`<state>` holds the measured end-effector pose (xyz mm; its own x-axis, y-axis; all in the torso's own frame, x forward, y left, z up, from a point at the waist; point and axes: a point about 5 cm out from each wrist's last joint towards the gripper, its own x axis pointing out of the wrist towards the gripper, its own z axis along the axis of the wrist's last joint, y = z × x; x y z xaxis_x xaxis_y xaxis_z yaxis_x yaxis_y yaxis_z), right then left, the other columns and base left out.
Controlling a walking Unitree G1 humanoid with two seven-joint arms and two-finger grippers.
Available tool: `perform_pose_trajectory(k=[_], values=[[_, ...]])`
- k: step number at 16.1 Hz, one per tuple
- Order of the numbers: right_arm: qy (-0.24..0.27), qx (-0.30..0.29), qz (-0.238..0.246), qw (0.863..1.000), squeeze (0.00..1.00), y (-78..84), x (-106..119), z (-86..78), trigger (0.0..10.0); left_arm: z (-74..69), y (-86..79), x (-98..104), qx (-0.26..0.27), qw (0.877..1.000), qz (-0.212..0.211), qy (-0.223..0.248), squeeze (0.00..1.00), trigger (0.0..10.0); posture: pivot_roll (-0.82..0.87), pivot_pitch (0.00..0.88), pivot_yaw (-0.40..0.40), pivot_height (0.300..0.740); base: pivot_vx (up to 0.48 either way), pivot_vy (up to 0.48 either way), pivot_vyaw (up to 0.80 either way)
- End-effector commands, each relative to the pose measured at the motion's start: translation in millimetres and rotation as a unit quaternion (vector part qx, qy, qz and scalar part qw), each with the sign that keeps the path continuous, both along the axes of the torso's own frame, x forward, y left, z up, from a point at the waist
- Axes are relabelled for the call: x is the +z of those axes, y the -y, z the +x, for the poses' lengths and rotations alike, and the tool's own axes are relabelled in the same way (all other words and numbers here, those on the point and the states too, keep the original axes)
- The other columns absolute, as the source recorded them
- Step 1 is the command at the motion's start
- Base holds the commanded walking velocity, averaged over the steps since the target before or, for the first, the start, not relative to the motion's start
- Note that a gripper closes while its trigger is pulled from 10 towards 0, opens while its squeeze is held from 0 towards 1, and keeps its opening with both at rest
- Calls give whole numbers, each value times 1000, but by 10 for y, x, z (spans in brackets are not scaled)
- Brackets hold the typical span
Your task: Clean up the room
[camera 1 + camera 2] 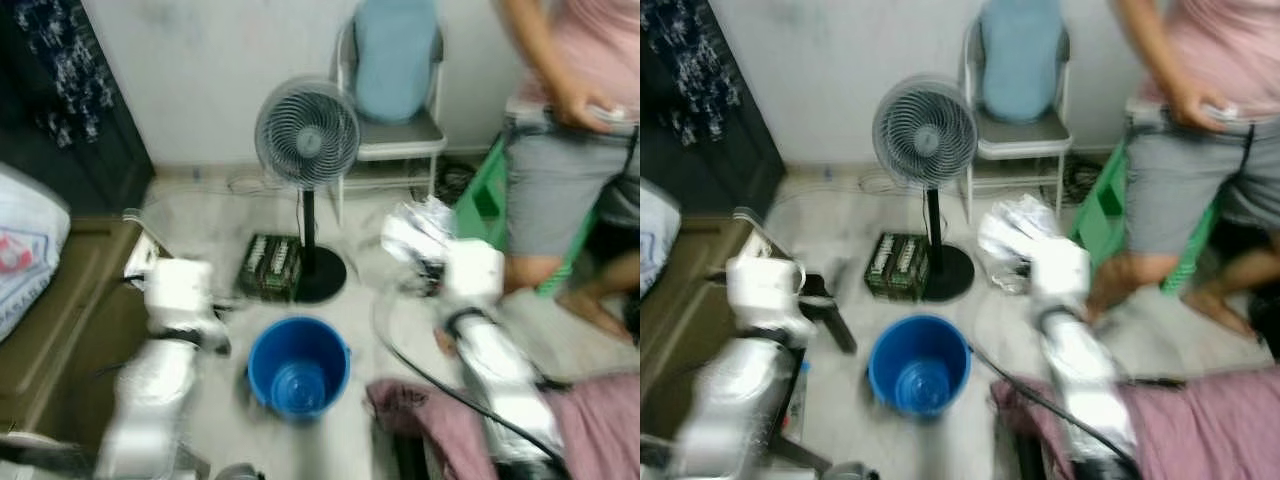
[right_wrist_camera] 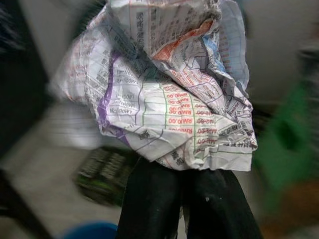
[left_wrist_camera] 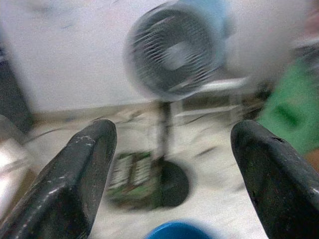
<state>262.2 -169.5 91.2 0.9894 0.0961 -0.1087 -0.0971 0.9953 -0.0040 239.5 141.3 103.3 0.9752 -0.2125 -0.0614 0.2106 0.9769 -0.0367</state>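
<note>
R gripper (image 2: 182, 186): fingers pinched on crumpled newspaper (image 2: 164, 84), held aloft at 1 o'clock of blue bucket (image 1: 298, 366) | L gripper (image 3: 174, 164): fingers spread wide, nothing between, 9 o'clock of bucket | fan (image 1: 307, 133) at bucket's 12 | views blurred

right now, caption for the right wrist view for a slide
Right gripper clamps crumpled newspaper above the blue bucket.

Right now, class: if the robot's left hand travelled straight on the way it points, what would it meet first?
Probably the standing fan: the open left hand aims at its pole and base, the green box beside. Blur leaves depth uncertain.
</note>
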Motion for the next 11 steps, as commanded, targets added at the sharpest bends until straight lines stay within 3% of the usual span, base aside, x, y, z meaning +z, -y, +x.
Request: perform_pose_trajectory(k=[1,11], values=[[22,19,11,1000,0,-146,99,64,10000,-4,-144,3,19,1000,17,-1,0,10000,8,0,-18,740,345,0,0],[27,24,13,999,0,-183,123,107,10000,6,-168,5,32,999,30,-4,0,10000,18,15,-23,740,29,0,771]])
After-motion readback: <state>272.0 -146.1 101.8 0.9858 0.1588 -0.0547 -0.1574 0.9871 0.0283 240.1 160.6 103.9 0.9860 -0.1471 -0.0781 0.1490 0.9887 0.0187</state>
